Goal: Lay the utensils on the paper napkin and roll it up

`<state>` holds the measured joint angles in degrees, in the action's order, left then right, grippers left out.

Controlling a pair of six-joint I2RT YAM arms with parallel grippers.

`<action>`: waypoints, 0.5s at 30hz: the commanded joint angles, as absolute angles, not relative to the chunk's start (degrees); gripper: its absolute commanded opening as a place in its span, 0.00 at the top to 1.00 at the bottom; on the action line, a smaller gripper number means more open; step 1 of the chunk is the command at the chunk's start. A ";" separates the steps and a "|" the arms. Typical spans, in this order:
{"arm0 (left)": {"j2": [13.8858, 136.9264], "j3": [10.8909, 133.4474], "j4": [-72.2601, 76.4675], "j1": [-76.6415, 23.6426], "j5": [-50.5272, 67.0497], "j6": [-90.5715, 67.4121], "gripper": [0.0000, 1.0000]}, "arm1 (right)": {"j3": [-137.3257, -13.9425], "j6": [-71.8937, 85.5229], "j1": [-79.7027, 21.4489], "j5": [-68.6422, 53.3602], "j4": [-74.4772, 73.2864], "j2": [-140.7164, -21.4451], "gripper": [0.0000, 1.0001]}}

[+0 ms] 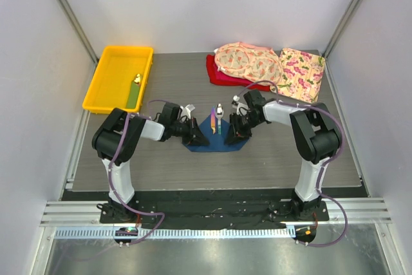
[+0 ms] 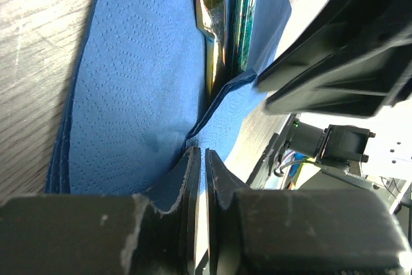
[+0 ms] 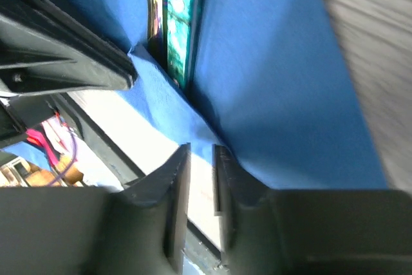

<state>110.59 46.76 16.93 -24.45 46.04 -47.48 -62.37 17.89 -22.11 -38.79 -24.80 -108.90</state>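
both arms are reaching onto a dark navy-blue square paper napkin [image 1: 215,143] lying mid-counter [image 1: 174,88] with slim utensils [image 1: 219,120] on it.
a shallow yellow plastic tray [image 1: 96,85] is sitting far left, well apart. the left end effector [image 1: 195,134] is touching the paper napkin's left side, its fingers [image 2: 190,178] pressing nearly together and pinching a raised fold. the utensils are lying side by side along the middle, silver spoon head pointing away. the right end effector [image 1: 237,132] is resting on the right side, fingers [image 3: 177,178] narrowly apart at the lifted edge; i cannot tell whether it is gripping. pink floral cloths [image 1: 270,66] and a red cloth [image 1: 215,74] are lying far right.
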 commanded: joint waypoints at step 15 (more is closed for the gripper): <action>111.53 46.76 15.73 -24.17 42.80 -45.53 0.88 | -63.10 12.04 -12.83 -25.76 -32.87 -102.21 0.16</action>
